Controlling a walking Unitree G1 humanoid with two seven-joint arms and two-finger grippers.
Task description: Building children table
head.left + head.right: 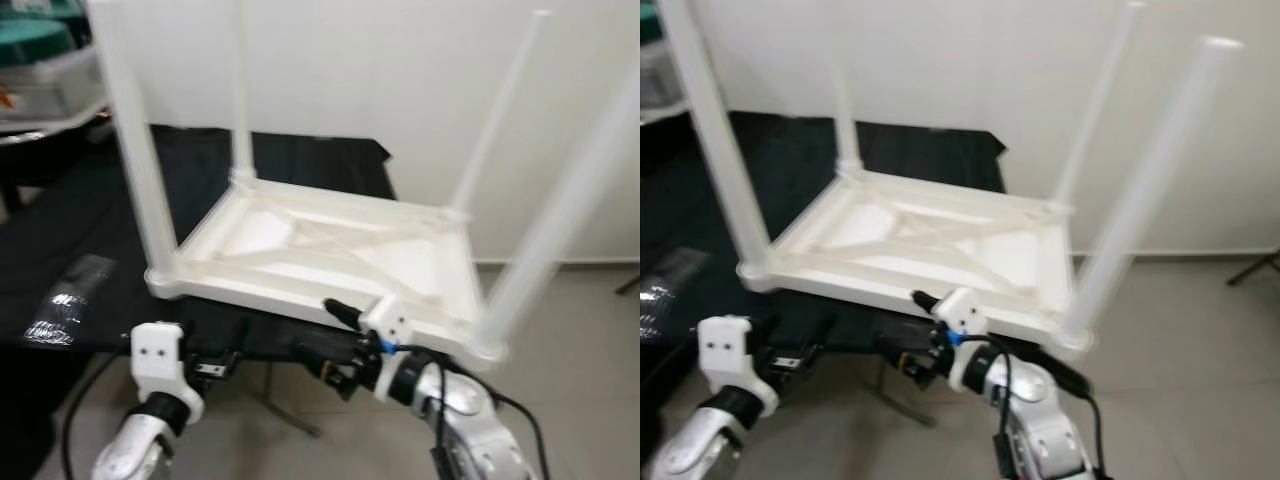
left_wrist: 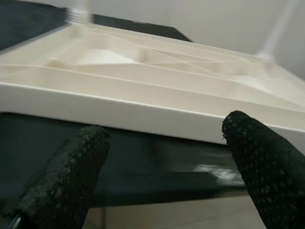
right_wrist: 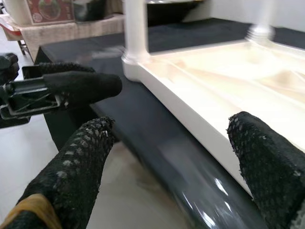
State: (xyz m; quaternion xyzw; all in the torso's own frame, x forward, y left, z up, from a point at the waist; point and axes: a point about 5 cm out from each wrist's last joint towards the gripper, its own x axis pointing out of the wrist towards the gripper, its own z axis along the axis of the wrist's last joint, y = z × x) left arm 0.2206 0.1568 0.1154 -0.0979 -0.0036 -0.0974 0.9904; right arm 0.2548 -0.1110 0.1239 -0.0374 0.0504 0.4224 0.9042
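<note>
Plain white wall [image 1: 420, 90] behind, grey floor [image 1: 580, 330] to the right, black-covered bench [image 1: 70, 240] across the left. Cluttered shelf with a teal lid at the far left corner, blurred.

Upside down on the bench: white table [image 1: 330, 250], ribbed underside up, its near right corner hanging past the bench edge. 4 legs [image 1: 135, 160] pointing up, 1 at each corner, the 2 near ones smeared by blur. Crinkled clear wrapper [image 1: 65, 300] lying on the black cover to the left of the table, apart from it.

Left gripper [image 1: 205, 365] low by the bench front, just below the table's near edge, not touching it. Seen from its wrist: both black fingers [image 2: 62, 181] spread wide, the table's white rim running across above them, nothing between.

Right gripper [image 1: 335, 365] beside it, also under the near edge, aimed leftward along the bench front. From its wrist: fingers [image 3: 71, 167] wide apart and holding nothing, table corner and 1 leg ahead, left gripper's finger in view just beyond, close to that corner.
</note>
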